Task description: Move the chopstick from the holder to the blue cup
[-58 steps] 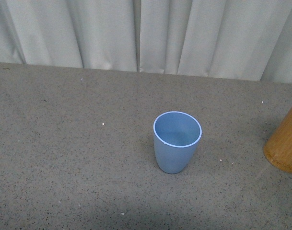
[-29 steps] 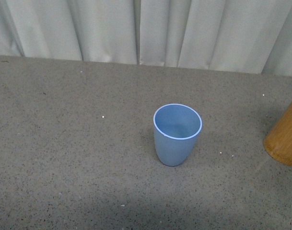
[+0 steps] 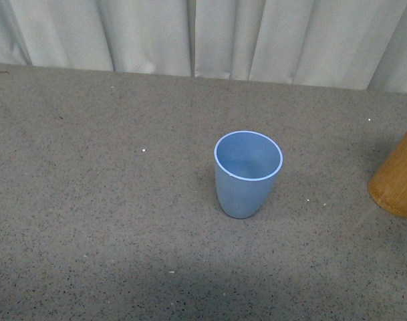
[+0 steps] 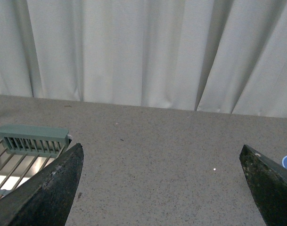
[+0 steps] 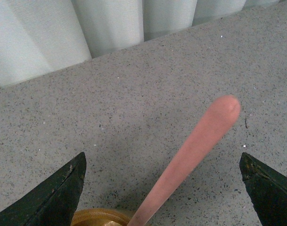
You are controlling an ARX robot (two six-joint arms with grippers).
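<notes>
Looking across the scene, the pale curtain [image 3: 150, 33] hangs along the far edge of the speckled grey bench [image 3: 89, 221], and there's plenty of bare surface on every side. The holder [image 3: 398, 180] stands at the right, cut off by the front view's edge. The blue cup [image 3: 246, 174] sits upright near the middle, well apart from the holder, with open bench between them. Over on the left wrist view, a pale green slatted rack [image 4: 32, 139] lies by the near side. The left arm's fingers [image 4: 49, 188] are spread wide with only bench between them. The right arm's fingers [image 5: 53, 193] are spread just as wide above the holder's rim. The chopstick [image 5: 190, 150] leans up out of the holder between them, rounded end high, touching neither finger
</notes>
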